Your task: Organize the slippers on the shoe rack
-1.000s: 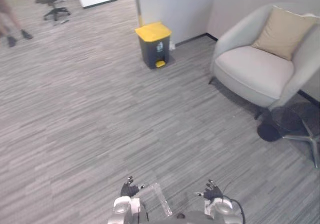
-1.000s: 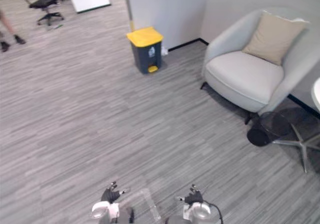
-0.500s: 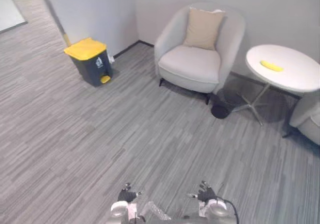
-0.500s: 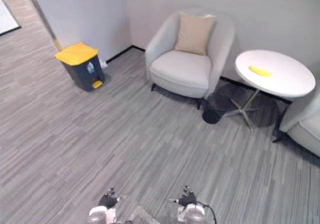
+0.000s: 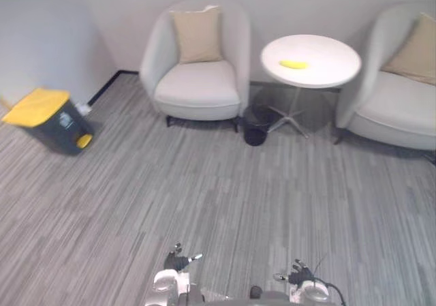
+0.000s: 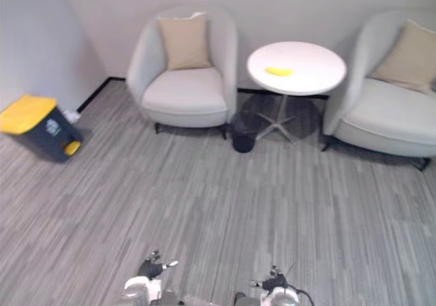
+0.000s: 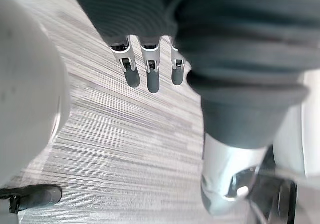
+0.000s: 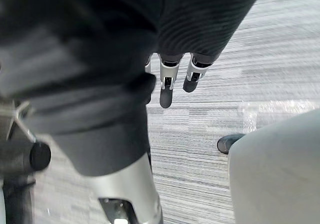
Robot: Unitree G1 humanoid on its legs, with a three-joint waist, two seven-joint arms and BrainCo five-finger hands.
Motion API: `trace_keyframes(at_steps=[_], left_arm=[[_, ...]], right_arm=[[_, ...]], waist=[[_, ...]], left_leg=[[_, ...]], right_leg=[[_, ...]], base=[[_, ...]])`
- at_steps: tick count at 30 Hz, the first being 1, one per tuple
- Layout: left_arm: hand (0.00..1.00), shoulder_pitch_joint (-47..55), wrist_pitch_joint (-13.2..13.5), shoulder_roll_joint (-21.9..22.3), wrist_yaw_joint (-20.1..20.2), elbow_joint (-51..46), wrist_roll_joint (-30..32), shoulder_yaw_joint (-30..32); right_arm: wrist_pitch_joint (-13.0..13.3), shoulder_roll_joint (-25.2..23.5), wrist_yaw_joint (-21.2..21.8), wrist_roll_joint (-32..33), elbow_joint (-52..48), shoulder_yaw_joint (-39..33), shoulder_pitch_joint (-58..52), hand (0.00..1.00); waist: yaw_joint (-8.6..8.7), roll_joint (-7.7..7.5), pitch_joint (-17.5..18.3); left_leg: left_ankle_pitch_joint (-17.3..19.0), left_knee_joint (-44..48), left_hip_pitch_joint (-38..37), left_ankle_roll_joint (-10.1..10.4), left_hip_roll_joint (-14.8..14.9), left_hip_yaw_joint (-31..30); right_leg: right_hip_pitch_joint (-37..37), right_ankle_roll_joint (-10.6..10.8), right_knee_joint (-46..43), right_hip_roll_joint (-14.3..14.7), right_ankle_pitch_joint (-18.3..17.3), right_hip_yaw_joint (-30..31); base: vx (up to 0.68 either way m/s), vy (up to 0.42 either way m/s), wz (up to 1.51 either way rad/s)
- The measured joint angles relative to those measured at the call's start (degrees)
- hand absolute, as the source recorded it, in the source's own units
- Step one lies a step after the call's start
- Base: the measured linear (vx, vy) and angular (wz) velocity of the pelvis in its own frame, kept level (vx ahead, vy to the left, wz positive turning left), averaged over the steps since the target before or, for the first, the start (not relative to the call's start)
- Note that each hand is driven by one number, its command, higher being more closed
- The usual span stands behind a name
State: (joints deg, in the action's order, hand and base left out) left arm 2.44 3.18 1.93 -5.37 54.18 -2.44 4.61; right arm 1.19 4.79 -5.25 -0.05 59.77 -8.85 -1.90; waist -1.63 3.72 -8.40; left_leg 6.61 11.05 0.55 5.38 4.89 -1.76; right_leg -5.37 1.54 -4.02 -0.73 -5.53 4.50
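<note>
My left hand [image 5: 176, 258] hangs low at the bottom edge of the head views, its fingers [image 7: 146, 69] straight and relaxed over bare carpet, holding nothing. My right hand [image 5: 297, 275] hangs the same way at the bottom right, its fingers [image 8: 170, 79] loose above the floor with nothing in them.
Grey striped carpet [image 5: 225, 190] stretches ahead. Two pale armchairs [image 5: 197, 67] [image 5: 395, 95] with beige cushions flank a round white table [image 5: 310, 59] bearing a small yellow object [image 5: 293, 64]. A small dark bin [image 5: 255, 125] stands by the table's foot, and a yellow-lidded bin [image 5: 44, 118] stands at the left wall.
The camera has swung to the right: the yellow-lidded bin and first armchair slid left, and the round table and a second armchair came into view. Both hands stay hanging open.
</note>
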Motion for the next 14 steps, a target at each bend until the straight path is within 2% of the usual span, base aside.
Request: trace_keyframes(at_steps=[2,5,8,9,14], left_arm=[[0.00,0.8,0.1,-1.8,-0.1,0.0,0.0,0.0],[0.00,1.0,0.1,-2.5,-0.1,1.0,0.0,-0.3],[0.00,1.1,0.1,-2.8,-0.1,1.5,0.0,-0.8],[0.00,1.4,0.1,-2.8,-0.1,1.6,0.0,-0.7],[0.00,1.6,0.2,-2.9,-0.1,1.8,0.0,-0.4]], right_arm=[[-0.1,-1.7,0.1,0.2,-0.4,-0.8,-1.6,0.00],[-0.1,-2.7,0.0,0.5,-0.2,-2.2,-2.1,0.00],[-0.1,-2.7,0.0,1.0,-0.2,-2.3,-2.2,0.00],[-0.1,-2.5,0.0,1.2,-0.2,-2.5,-2.3,0.00],[-0.1,-2.5,0.1,2.4,0.2,-4.2,-2.5,0.00]], waist=[[-0.01,-2.24,2.2],[0.38,-4.08,3.4],[0.36,-4.14,3.6],[0.36,-3.73,3.7],[0.34,-3.42,3.7]], left_leg=[[-0.9,-5.5,-2.1,-0.9,-1.7,2.1],[-2.5,-9.0,-3.7,-2.1,-3.6,2.4],[-2.5,-9.1,-4.9,-2.2,-4.5,2.6],[-2.5,-9.1,-5.5,-2.2,-4.7,2.7],[-2.5,-9.2,-6.7,-2.2,-4.3,2.7]], right_leg=[[-0.1,0.9,1.7,-2.3,0.2,-0.6],[0.3,2.0,2.0,-4.1,-0.4,-0.8],[-0.9,2.1,2.4,-5.0,-0.4,-1.2],[-1.5,2.1,2.5,-5.2,-0.5,-1.4],[-2.3,2.1,2.5,-4.6,-0.4,-3.0]], base=[[0.13,0.189,-0.47],[0.16,0.114,0.00],[0.11,0.068,0.04],[0.12,0.045,-0.07],[0.05,-0.031,-0.02]])
